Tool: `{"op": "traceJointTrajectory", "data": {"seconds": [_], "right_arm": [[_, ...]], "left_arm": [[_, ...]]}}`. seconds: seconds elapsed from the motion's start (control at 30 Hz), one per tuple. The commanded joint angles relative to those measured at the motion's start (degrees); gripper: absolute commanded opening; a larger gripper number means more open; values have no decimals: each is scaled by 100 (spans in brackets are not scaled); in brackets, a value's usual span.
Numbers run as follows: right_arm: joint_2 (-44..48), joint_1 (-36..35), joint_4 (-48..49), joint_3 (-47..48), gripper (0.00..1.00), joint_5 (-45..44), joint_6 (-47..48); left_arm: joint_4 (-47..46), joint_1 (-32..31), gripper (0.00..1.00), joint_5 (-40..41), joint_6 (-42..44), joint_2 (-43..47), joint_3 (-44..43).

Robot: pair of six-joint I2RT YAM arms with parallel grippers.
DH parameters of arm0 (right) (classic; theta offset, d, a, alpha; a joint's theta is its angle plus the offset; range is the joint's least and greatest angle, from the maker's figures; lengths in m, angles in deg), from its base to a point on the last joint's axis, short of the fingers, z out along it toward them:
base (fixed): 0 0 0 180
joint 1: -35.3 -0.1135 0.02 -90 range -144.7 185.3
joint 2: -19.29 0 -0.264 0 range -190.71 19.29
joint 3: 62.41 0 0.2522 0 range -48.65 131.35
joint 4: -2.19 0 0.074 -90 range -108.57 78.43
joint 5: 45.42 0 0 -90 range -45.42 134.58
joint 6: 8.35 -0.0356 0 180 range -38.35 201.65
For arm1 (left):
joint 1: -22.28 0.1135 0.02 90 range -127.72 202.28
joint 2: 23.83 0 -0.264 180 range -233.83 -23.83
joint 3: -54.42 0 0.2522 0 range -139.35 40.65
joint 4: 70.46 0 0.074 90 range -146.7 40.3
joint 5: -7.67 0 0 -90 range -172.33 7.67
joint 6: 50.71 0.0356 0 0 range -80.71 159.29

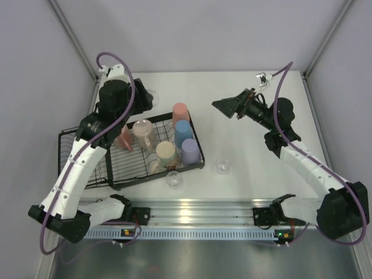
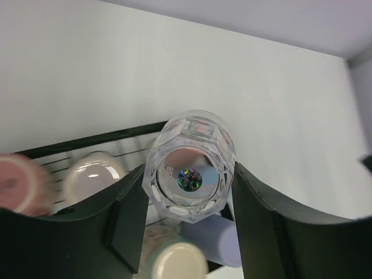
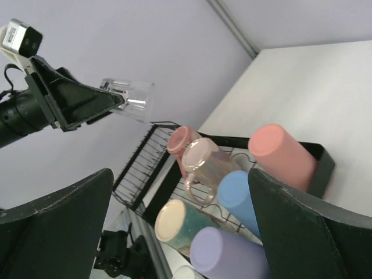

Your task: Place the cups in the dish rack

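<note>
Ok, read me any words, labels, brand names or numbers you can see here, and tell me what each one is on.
No text can be read in any of the three views.
Clear glass held in the left gripper: a small dark mark shows through its wall, too blurred to read.
Cups in the dish rack: plain, with no print visible.

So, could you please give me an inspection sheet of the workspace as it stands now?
Surface: white table; two loose glasses stand near its front.
Job's things: dish rack holds salmon tumbler, blue tumbler, lavender tumbler, cream mug and two pink mugs.
Clutter: nothing seen.
Grippers: left gripper shut on a held glass; right gripper open, empty.
Cables: purple cables along both arms.
Surroundings: grey walls, metal rail.
</note>
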Motion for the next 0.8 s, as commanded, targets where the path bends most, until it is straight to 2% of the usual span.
{"op": "traceJointTrajectory", "data": {"seconds": [0.0,0.17,0.33,0.57,0.77], "right_arm": [[522,56,-1641,476,99,-585,1105],[602,91,-1774,441,99,-533,1054],[383,161,-1783,511,99,-76,940],[207,162,-1265,221,99,381,518],[216,161,-1431,239,99,381,755]], "left_arm": [[1252,340,0,2064,685,-50,-369],[1615,1324,0,2472,808,-288,104],[1624,2930,0,1602,764,-157,562],[1405,3874,0,1154,720,-270,703],[1220,4822,0,653,781,-569,782]]}}
